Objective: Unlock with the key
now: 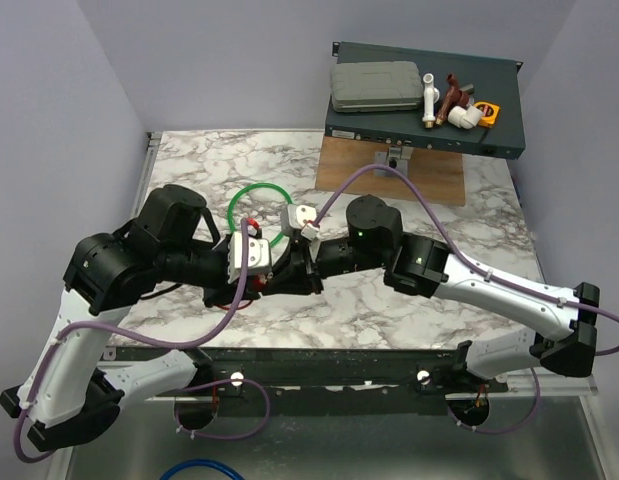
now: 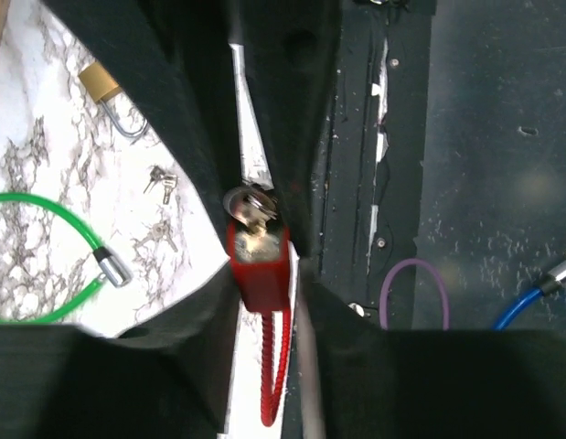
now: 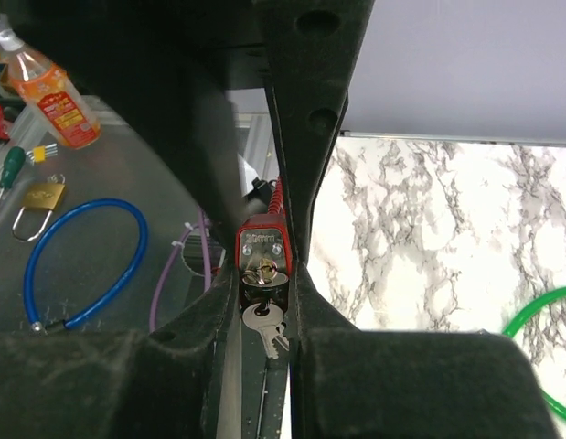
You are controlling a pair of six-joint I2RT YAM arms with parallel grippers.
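Marble-veined table (image 1: 199, 160) under two black arms, bases at 6 o'clock of the top view. Nearest, below the table's front edge, a blue cable (image 2: 518, 308) at 4 o'clock of the left wrist view. Mid-table, both wrists nose to nose.

Left fingers (image 2: 214, 343) opening, loose around the body of a red lock (image 2: 260, 270), with a red cord (image 2: 276, 375) running from it toward 6 o'clock through the gap. Right fingers (image 3: 218, 331) narrow, pinched on the key (image 3: 261, 320) — a second small key hanging against it. Key set at the silver face of the red lock, at 6 o'clock of it in the right wrist view; how deep it sits, impossible to tell.

Just beyond, at 12 o'clock of the meeting point, a green cable (image 1: 259, 187) looped flat on the table. Near it, two spare keys (image 2: 161, 181) and a brass padlock (image 2: 101, 82), apart from each other.

Farthest, at 1 o'clock, a dark rack unit (image 1: 429, 135) — a grey case (image 1: 374, 88) and small fittings on top.
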